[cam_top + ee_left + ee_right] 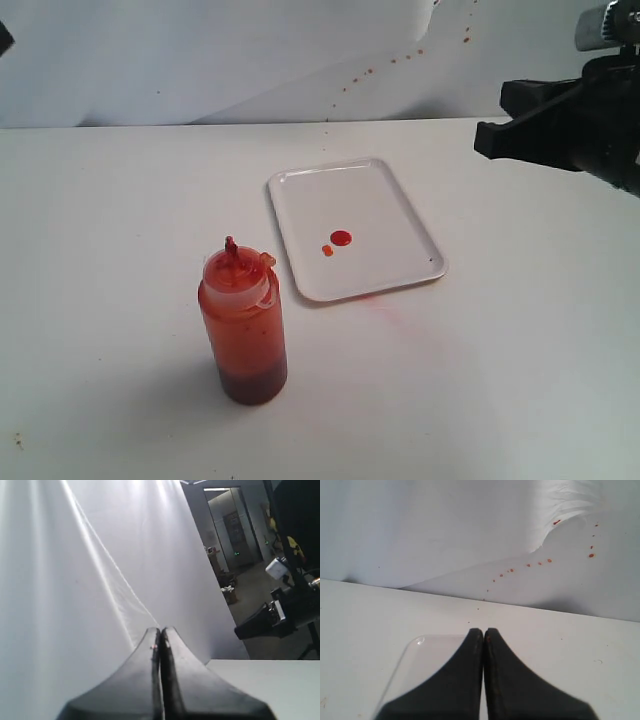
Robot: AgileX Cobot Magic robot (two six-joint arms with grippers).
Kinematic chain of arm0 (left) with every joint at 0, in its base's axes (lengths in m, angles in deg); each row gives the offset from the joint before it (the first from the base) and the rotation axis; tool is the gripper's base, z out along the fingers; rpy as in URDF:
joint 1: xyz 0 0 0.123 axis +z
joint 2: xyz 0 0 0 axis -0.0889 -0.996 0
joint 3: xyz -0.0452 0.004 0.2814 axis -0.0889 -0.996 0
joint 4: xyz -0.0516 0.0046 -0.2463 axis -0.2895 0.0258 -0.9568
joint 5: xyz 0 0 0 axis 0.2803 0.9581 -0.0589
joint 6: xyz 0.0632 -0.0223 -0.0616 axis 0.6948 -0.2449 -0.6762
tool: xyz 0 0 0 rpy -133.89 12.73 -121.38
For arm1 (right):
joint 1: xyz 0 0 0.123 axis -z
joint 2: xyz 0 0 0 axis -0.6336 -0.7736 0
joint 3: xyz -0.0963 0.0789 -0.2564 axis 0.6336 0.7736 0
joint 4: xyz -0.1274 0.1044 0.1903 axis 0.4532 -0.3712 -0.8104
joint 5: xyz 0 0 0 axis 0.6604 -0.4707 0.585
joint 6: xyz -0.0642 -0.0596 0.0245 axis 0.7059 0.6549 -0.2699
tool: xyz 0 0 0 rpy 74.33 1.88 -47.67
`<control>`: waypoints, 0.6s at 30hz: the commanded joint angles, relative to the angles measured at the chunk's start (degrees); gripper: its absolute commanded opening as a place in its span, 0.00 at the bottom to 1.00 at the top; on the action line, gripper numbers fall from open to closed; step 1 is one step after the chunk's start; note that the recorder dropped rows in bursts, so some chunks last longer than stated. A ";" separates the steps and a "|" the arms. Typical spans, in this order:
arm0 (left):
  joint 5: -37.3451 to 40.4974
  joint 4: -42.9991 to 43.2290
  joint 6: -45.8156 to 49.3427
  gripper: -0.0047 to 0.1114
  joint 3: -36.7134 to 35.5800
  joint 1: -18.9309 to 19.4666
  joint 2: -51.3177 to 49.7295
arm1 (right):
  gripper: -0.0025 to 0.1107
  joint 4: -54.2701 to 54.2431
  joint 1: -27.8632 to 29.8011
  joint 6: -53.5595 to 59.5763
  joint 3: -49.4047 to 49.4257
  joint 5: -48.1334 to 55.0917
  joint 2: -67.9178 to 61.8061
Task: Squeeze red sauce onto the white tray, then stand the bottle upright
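Note:
The bottle (pixel 243 325) stands upright on the table, left of centre, orange-red inside and darker at the bottom, its stained nozzle pointing up. Behind and to its right lies the white tray (pixel 390 205) with two small red sauce drops (pixel 340 238) near its middle. My right gripper (pixel 492 138) hangs shut above the table at the far right, well away from both; in its wrist view the right gripper (pixel 483 630) is shut and empty over a corner of the tray (pixel 412 655). My left gripper (pixel 160 629) is shut, empty, facing the backdrop, and is almost out of the exterior view.
Red splatter (pixel 390 62) dots the white backdrop behind the table. A faint red smear (pixel 385 308) marks the table by the tray's front edge. The other arm (pixel 280 615) shows in the left wrist view, with the table edge (pixel 260 662) below it.

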 commanded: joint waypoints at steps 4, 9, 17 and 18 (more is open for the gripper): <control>-0.29 0.32 0.30 0.04 -0.38 -0.21 8.77 | 0.02 -0.17 0.41 -0.47 0.17 0.15 0.41; -0.29 0.32 0.41 0.04 -0.38 -0.21 10.79 | 0.02 -0.17 0.41 -0.47 0.17 0.15 0.41; -0.29 0.32 0.25 0.04 -0.38 -0.21 10.69 | 0.02 -0.17 0.41 -0.47 0.17 0.15 0.41; -0.29 0.32 0.25 0.04 -0.38 -0.21 10.69 | 0.02 -0.17 0.41 -0.47 0.17 0.15 0.41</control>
